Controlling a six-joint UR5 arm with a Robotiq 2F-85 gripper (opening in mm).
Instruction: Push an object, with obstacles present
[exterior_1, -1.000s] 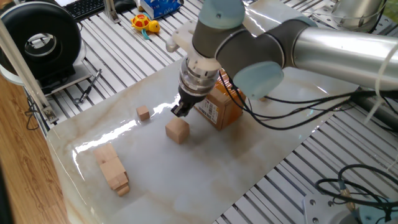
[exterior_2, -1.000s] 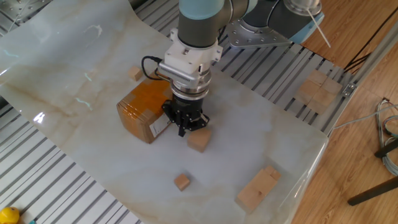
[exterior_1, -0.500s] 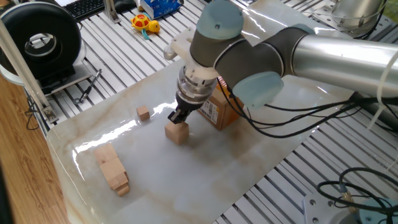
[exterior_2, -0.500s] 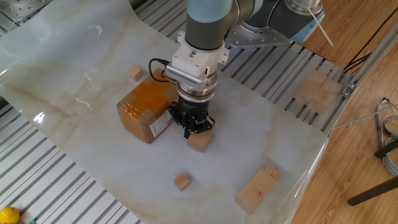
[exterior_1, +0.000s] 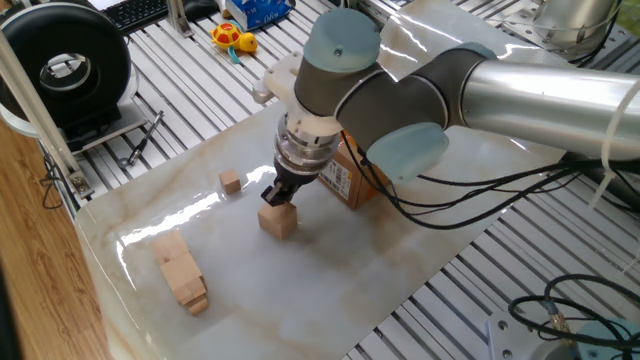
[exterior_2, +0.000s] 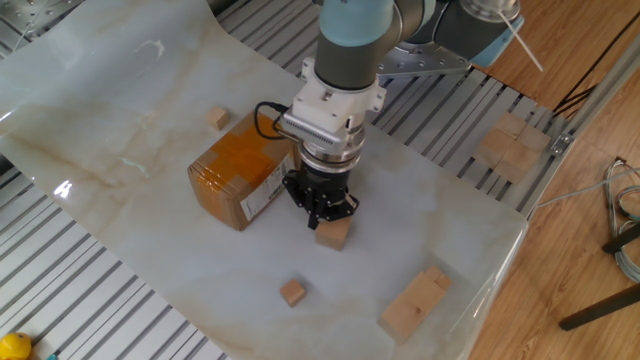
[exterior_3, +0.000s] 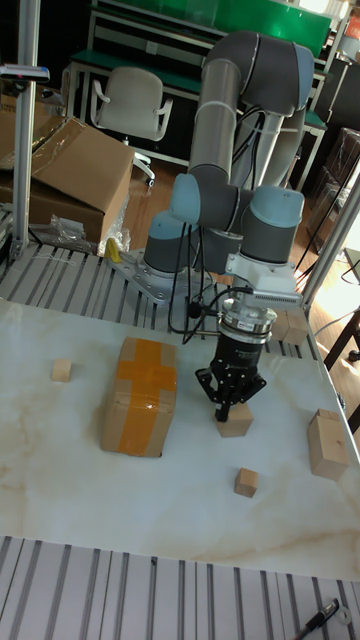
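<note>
The object, a plain light-wood cube (exterior_1: 278, 221) (exterior_2: 334, 234) (exterior_3: 236, 422), rests on the marble sheet beside the cardboard box. My gripper (exterior_1: 277, 196) (exterior_2: 322, 212) (exterior_3: 226, 408) points straight down, its fingers shut together, their tip touching the cube's top edge on the box side. The obstacles surround it. The orange-brown taped box (exterior_1: 352, 177) (exterior_2: 235, 175) (exterior_3: 137, 395) is behind the gripper. One tiny cube (exterior_1: 231, 181) (exterior_2: 292, 292) (exterior_3: 246, 482) lies near. Another tiny cube (exterior_2: 218, 118) (exterior_3: 62, 370) sits beyond the box. Long pale blocks (exterior_1: 180, 270) (exterior_2: 415, 300) (exterior_3: 327, 442) lie by the sheet's edge.
The marble sheet (exterior_2: 120, 90) lies on a slatted metal table. A black round device (exterior_1: 65, 65) and a yellow toy (exterior_1: 232, 38) sit off the sheet. More wooden blocks (exterior_2: 510, 145) rest at the table corner. Cables hang from the arm beside the box.
The gripper has slid away from the cardboard box toward the long pale blocks, and the cube has moved the same way ahead of it.
</note>
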